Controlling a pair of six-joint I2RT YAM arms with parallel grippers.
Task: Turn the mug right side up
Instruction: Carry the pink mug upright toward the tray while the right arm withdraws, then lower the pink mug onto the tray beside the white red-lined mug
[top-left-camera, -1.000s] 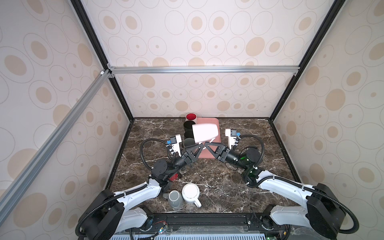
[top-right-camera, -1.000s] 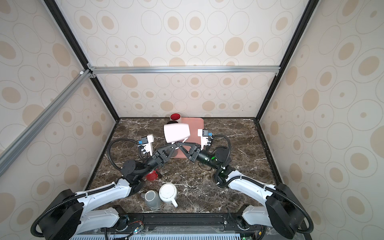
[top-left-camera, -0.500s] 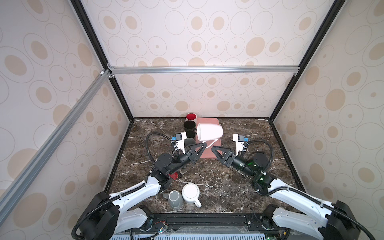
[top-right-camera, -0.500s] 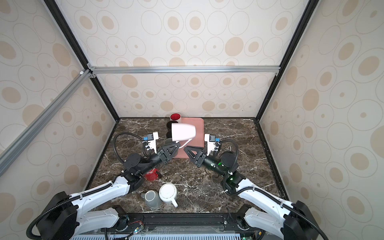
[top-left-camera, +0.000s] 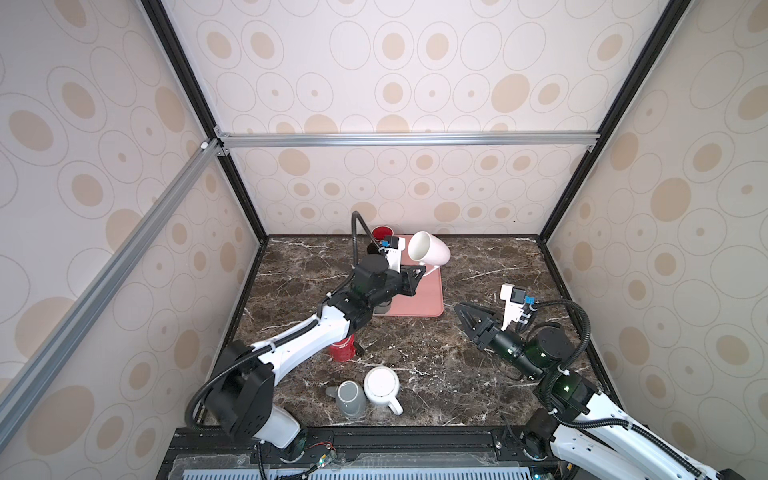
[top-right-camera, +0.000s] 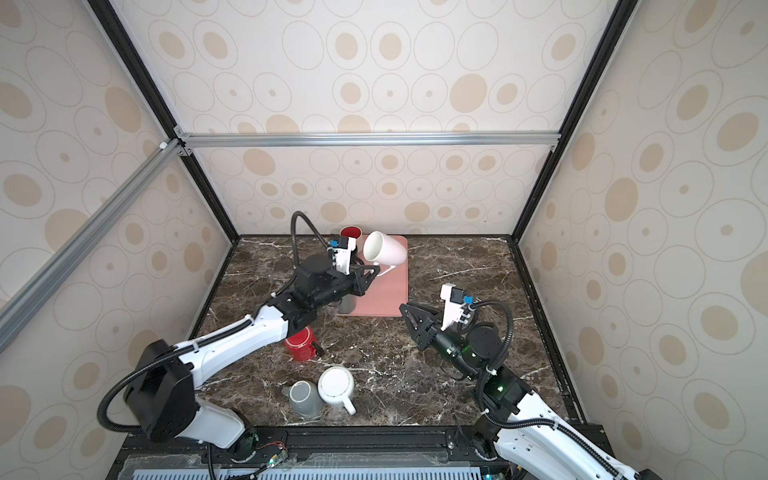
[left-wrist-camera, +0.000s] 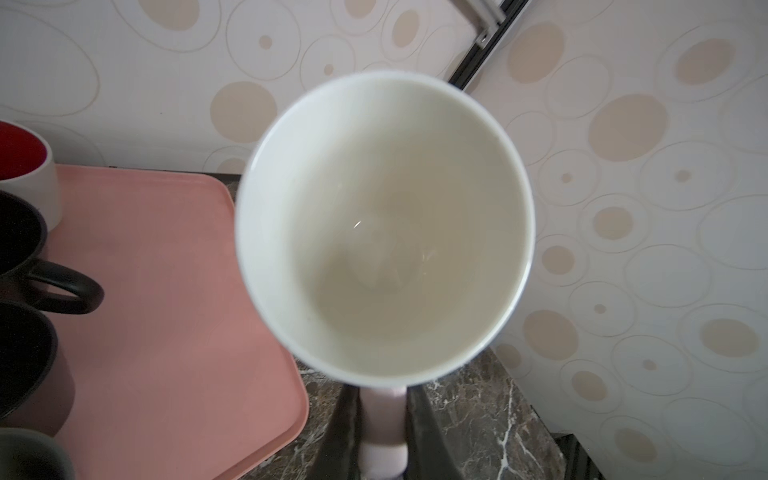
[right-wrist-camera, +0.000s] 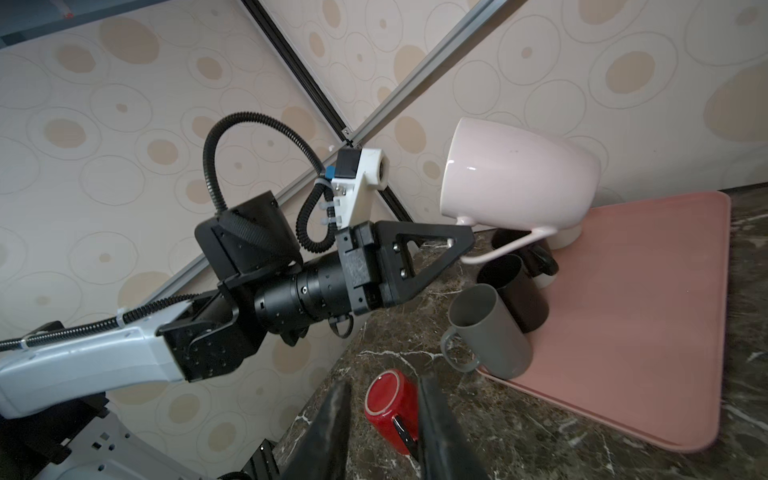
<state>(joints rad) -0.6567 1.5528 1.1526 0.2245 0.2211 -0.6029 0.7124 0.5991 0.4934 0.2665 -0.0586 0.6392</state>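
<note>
– Dark veined marble tabletop (top-left-camera: 478, 270), spotted walls all round. Where is the pink mug (top-left-camera: 428, 249)?

– In the air above the far end of the pink tray (top-left-camera: 428, 301), tipped on its side, its mouth facing the left arm's wrist camera. The left gripper (top-left-camera: 420, 272) is clamped on its handle from underneath.

– Can you see the pinch itself?

– Barely. In the left wrist view the mug's mouth fills the middle. Only a stub of handle shows between the dark fingers (left-wrist-camera: 428, 428), which the picture's edge cuts off. In the right wrist view, the thin loop runs past the fingertip.

– And the right gripper (top-left-camera: 459, 309)?

– Just beside the tray's near right corner in both top views, holding nothing, jaws a little apart. Its own camera shows the finger ends, blurred.

– What is covered?

– The left arm hides part of the red mug (top-left-camera: 343, 347), bottom up on the marble. It also hides most of the mugs on the tray: a dark grey mug (right-wrist-camera: 490, 332) and a black mug (right-wrist-camera: 515, 291). There is more dark ware behind, and I cannot count it. A red-lined mug (top-left-camera: 382, 232) peeps out at the back.

– Any markings?

– The pink mug's side is plain glaze with one dark speck. At the front edge a white mug (top-left-camera: 381, 386) and a pale grey mug (top-left-camera: 351, 400) stand upside down, touching.
</note>
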